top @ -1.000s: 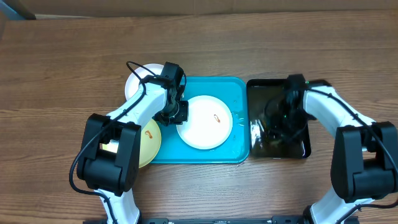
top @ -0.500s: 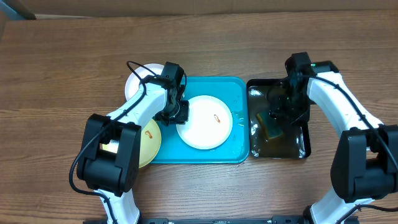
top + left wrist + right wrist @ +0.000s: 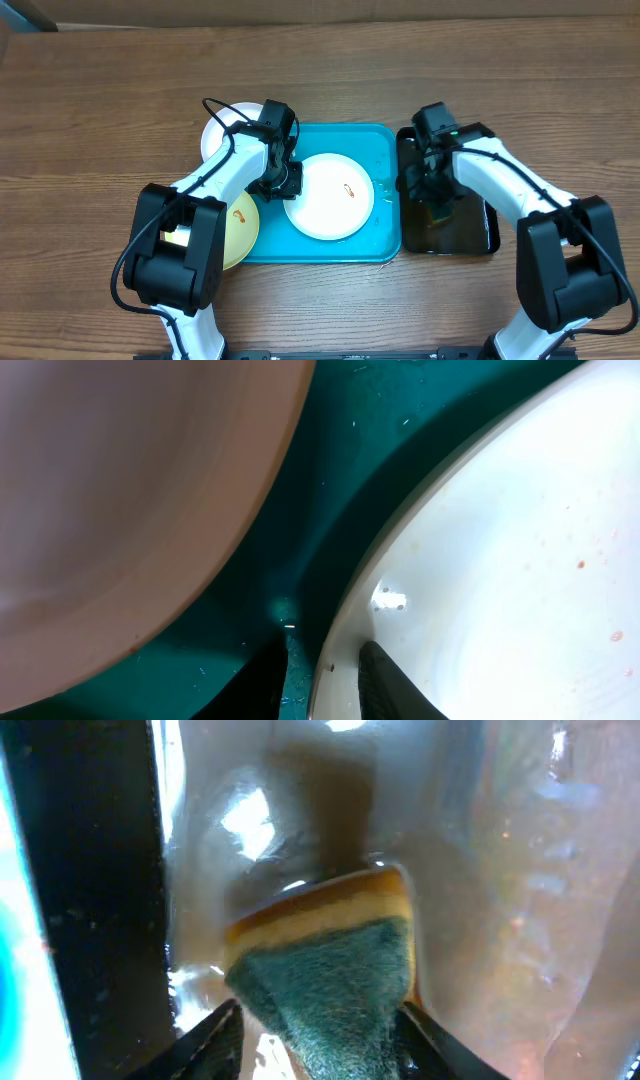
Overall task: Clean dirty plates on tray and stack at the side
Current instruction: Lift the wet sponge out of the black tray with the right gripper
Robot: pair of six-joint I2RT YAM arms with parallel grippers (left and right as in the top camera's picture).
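Note:
A white plate point(image 3: 330, 196) with a small orange-red smear lies in the turquoise tray point(image 3: 385, 145). My left gripper point(image 3: 283, 180) is part open at that plate's left rim; in the left wrist view its fingers point(image 3: 320, 678) straddle the rim of the plate point(image 3: 500, 560) over the tray point(image 3: 330, 480). A second white plate point(image 3: 222, 133) lies beyond the tray's left corner. A pale yellow-green plate point(image 3: 240, 228) with a smear lies left of the tray. My right gripper point(image 3: 437, 197) is closing on a yellow-and-green sponge point(image 3: 325, 965) in the black tray point(image 3: 488, 235).
The black tray holds brownish water point(image 3: 520, 870), and its dark rim point(image 3: 95, 890) runs down the left of the right wrist view. Bare wooden table point(image 3: 100, 110) surrounds both trays. The left arm's cable loops over the far white plate.
My right gripper has moved across the black tray toward its far side. My left gripper and the plates have not moved.

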